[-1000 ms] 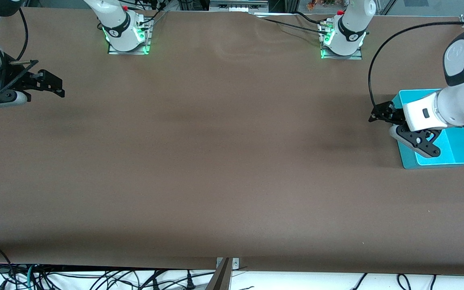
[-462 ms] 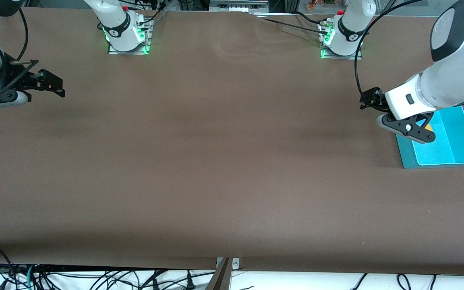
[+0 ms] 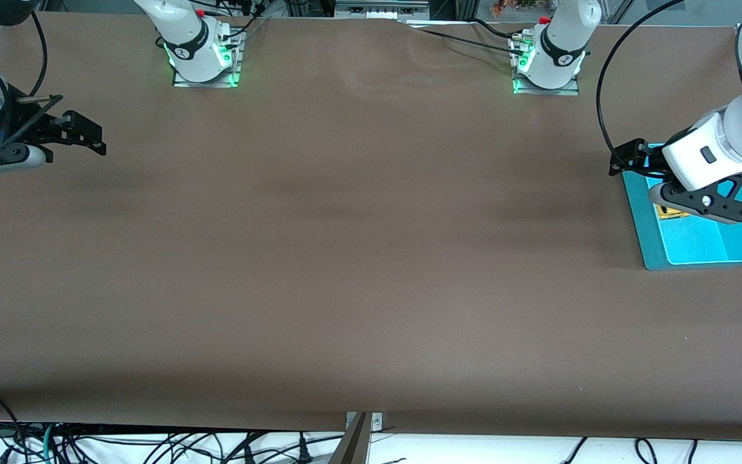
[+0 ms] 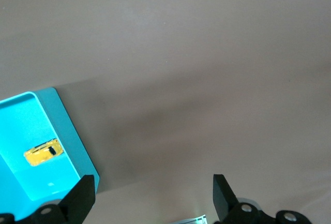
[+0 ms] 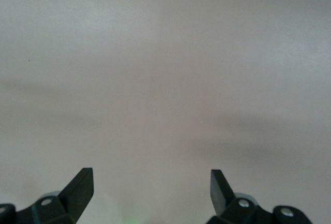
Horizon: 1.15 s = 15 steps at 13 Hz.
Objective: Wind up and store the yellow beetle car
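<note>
While the left gripper (image 3: 699, 203) hangs over the teal tray (image 3: 641, 222) at the left arm's end of the table (image 3: 345, 258), its fingers (image 4: 83, 195) are spread wide and nothing is held between them. The car (image 4: 44, 152) is seen lying inside the tray, on the tray floor, close to the wall at the tray's edge. In the front view a sliver of yellow (image 3: 672, 212) is visible at about 7 o'clock of the gripper, mostly covered by it. From the car, the tray's nearest corner is found at roughly 5 o'clock in the left wrist view. The tray itself is placed at about 3 o'clock of the table as the front camera shows it.

The right gripper (image 3: 71, 135) is parked at about 9 o'clock of the table, over bare brown cloth at the right arm's end, where the arm waits. Its fingers (image 5: 80, 188) are likewise spread wide, and nothing is gripped.
</note>
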Available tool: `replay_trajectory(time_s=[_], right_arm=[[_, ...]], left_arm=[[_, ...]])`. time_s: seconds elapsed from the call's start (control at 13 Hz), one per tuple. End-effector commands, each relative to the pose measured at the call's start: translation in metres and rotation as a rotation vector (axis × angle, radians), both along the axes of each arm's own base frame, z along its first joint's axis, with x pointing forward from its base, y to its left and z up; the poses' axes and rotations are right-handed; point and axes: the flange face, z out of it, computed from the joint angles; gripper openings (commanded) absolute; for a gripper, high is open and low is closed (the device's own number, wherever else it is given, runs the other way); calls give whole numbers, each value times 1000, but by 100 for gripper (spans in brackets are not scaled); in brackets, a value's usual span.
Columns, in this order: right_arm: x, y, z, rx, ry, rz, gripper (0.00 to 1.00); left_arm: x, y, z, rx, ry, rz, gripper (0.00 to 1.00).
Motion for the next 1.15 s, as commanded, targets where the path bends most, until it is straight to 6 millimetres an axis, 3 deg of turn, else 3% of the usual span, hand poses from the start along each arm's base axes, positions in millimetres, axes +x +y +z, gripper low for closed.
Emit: replay_trajectory(time_s=[0.0, 0.54, 1.08], right_arm=[[2, 3, 6, 22, 5, 9, 100], [2, 1, 6, 24, 5, 7, 100], [2, 1, 5, 24, 6, 13, 100]], left_arm=[[-4, -4, -1, 27, 19, 48, 100], [3, 8, -24, 26, 87, 56, 100], [3, 8, -27, 27, 93, 56, 100]])
